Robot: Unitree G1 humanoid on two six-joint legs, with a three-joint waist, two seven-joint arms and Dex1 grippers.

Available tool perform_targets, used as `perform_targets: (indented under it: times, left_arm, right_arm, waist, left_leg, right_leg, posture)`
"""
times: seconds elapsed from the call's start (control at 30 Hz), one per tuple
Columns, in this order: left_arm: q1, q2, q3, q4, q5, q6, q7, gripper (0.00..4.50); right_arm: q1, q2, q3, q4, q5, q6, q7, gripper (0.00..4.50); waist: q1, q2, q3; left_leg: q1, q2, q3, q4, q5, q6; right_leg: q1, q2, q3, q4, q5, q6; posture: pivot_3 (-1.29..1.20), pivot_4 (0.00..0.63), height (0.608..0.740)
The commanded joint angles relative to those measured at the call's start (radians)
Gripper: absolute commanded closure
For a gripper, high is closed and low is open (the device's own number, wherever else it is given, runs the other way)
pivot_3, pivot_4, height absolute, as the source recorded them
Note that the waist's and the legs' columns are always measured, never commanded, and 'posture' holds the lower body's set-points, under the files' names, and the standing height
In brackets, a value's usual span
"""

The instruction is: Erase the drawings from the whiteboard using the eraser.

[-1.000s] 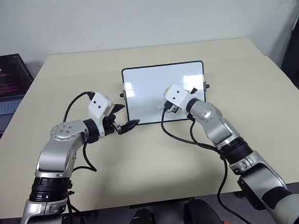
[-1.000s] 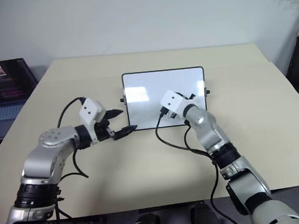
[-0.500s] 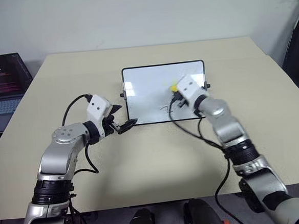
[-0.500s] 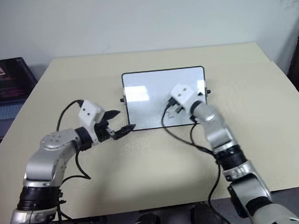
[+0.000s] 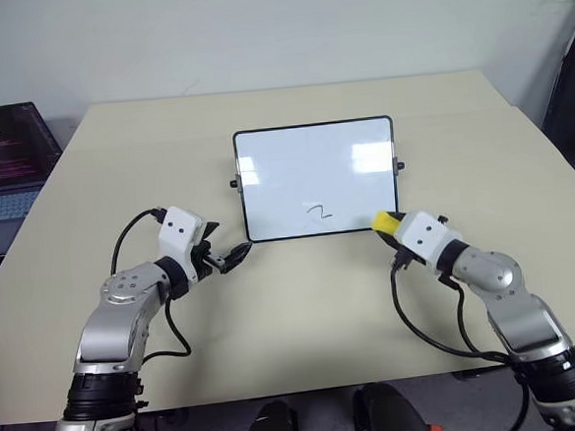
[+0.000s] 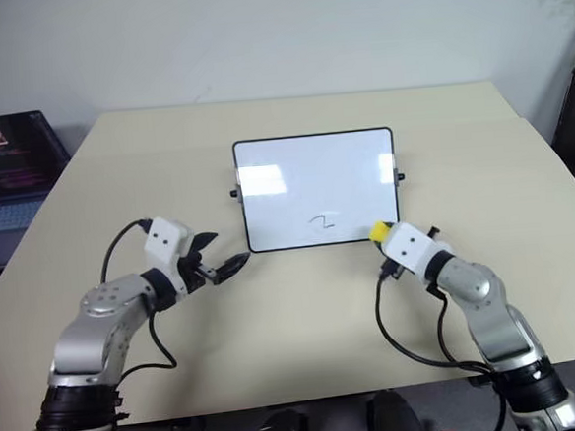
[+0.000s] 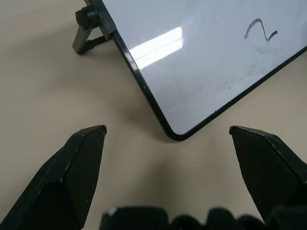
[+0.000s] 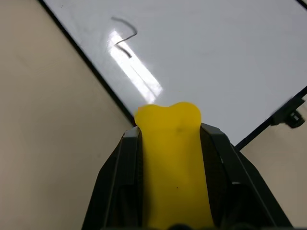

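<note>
Landmark: whiteboard [image 5: 317,179], small, glossy white, thin black frame, rounded corners, black knobs on both sides; it sits propped at a tilt on the middle of the beige desk [image 5: 304,313].

Drawing [image 5: 319,211]: one thin dark "2"-like curl, low on the whiteboard just above its near edge, a little right of centre. The rest of the white surface carries faint smudges near the curl and bright reflections. No brand, label or readable writing on the board.

Eraser [image 5: 384,223]: bright yellow block, off the whiteboard, just beside its near right corner, clamped in the right gripper [image 8: 168,143]. The right fingers [image 8: 117,182] press against both long sides of the eraser, its yellow end sticking out past the tips toward the board's near edge.

Left gripper [image 7: 168,132]: just off the whiteboard's near left corner, above the desk, holding nothing. Left fingers [image 7: 72,172] are spread wide, the corner of the frame showing between them without contact.

Laptop [image 5: 7,161]: well to the left of the whiteboard, beyond the desk's left edge, lid up, dark screen with lines of coloured text too small to read.

Black cables run from both wrists, hanging over the desk nearer than the whiteboard.
</note>
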Motion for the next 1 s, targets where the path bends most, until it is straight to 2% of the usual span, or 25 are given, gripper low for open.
perform_targets:
  times: [0.03,0.27,0.5,0.8,1.0]
  left_arm:
    - [0.007,-0.005,0.027,-0.063,-0.014,-0.007,0.014,0.00]
    - [0.004,-0.027,0.002,-0.068,-0.002,-0.012,0.029,0.00]
    - [-0.020,-0.030,0.003,-0.057,-0.003,-0.013,0.021,0.00]
    - [-0.046,-0.033,-0.012,-0.034,0.006,-0.027,0.009,0.00]
    - [-0.043,-0.029,-0.009,-0.035,0.002,-0.029,0.003,0.00]
  right_arm:
    - [0.016,0.002,0.007,-0.041,-0.019,-0.071,-0.026,3.22]
    - [-0.086,0.118,0.066,0.116,-0.056,-0.254,-0.131,3.22]
    - [-0.297,0.206,0.101,0.355,-0.111,-0.341,-0.213,3.22]
    - [-0.571,0.307,0.146,0.821,-0.166,-0.512,-0.328,3.22]
    - [-0.590,0.353,0.197,0.974,-0.193,-0.556,-0.324,3.22]
  waist:
    - [0.000,0.000,0.000]
    - [0.001,0.000,0.000]
    - [0.006,0.000,0.000]
    - [0.003,0.000,0.000]
    - [0.002,0.000,0.000]
  left_leg:
    - [0.000,0.000,0.000,0.000,0.000,0.000]
    - [0.001,0.000,0.001,0.000,0.000,0.000]
    - [0.001,0.000,0.000,0.000,0.000,-0.001]
    - [0.001,-0.001,0.000,0.000,0.000,-0.001]
    - [0.001,0.000,0.001,0.000,0.001,-0.001]
  right_leg:
    - [0.000,0.000,0.000,0.000,0.000,0.000]
    - [0.001,0.001,0.000,0.000,0.000,0.000]
    - [0.001,0.001,0.000,0.001,0.000,-0.001]
    - [0.000,0.002,-0.001,0.001,0.001,-0.001]
    - [0.000,0.001,0.000,0.000,0.001,-0.001]
  posture:
    - [0.00,0.150,0.740]
    - [0.00,0.150,0.740]
    - [0.00,0.150,0.740]
    - [0.00,0.150,0.740]
    - [0.00,0.150,0.740]
